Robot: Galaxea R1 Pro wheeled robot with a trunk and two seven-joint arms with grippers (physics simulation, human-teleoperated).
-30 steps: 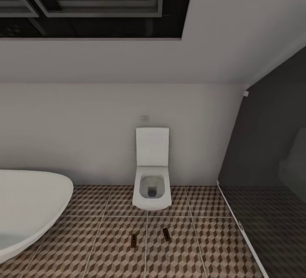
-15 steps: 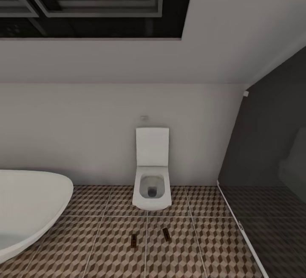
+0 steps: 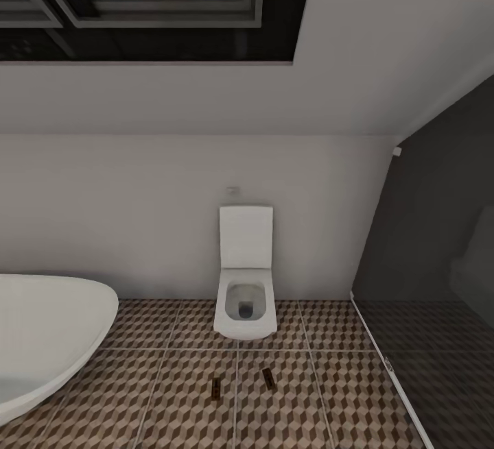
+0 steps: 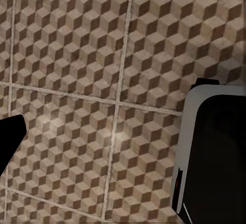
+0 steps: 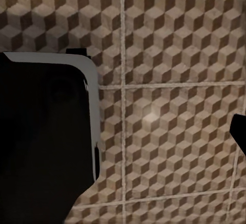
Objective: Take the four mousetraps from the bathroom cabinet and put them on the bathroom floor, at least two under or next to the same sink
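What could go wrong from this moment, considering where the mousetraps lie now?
1. Two mousetraps, and, lie on the bathroom floor in front of the toilet, with no sink seen near them; they may not meet the sink condition.
2. They lie low and small on the patterned tiles, so the moving base could probably run over them.

A white toilet [image 3: 245,298] stands between a bathtub [image 3: 48,332] and a dark glass partition [image 3: 432,298].

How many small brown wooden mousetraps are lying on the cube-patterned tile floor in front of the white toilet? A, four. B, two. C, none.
B: two small brown wooden mousetraps lie apart on the cube-patterned tile floor, in front of the white toilet.
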